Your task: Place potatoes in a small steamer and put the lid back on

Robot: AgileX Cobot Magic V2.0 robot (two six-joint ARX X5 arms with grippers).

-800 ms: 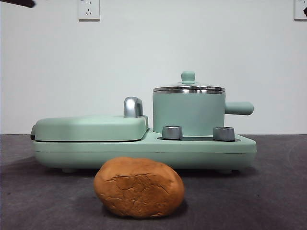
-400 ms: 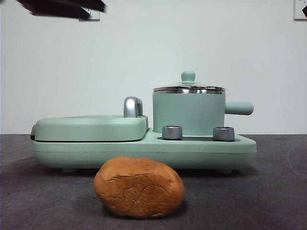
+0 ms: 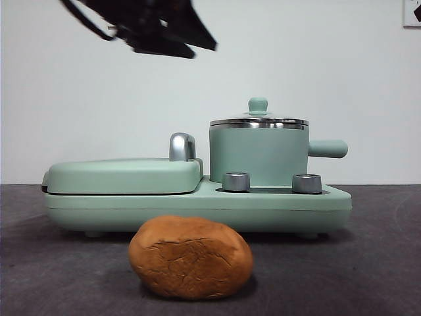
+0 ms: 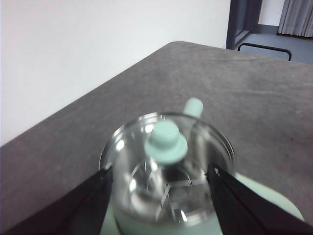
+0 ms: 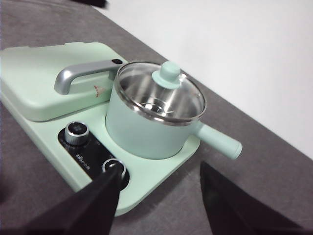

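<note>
The orange-brown potato [image 3: 191, 257] lies on the dark table in front of the appliance. The mint-green small steamer [image 3: 258, 157] stands on the base's right side with its glass lid [image 3: 258, 121] on. My left gripper [image 3: 197, 46] hangs high up, left of the steamer and above it. In the left wrist view the left gripper [image 4: 159, 171] is open and empty, with the lid's green knob [image 4: 166, 142] seen between its jaws, well below. My right gripper [image 5: 159, 169] is open and empty, off to the side; its wrist view shows the steamer [image 5: 146, 129] and lid [image 5: 161, 93].
The steamer sits on a mint-green base [image 3: 197, 210] with two steel dials [image 3: 236, 182]. A flat green griddle cover [image 3: 122, 175] with a chrome handle [image 3: 182, 146] fills the base's left side. The steamer's side handle [image 3: 327, 149] points right.
My left arm has come in from the top left corner, moving right and down toward the steamer. The potato, steamer and lid have not moved.
</note>
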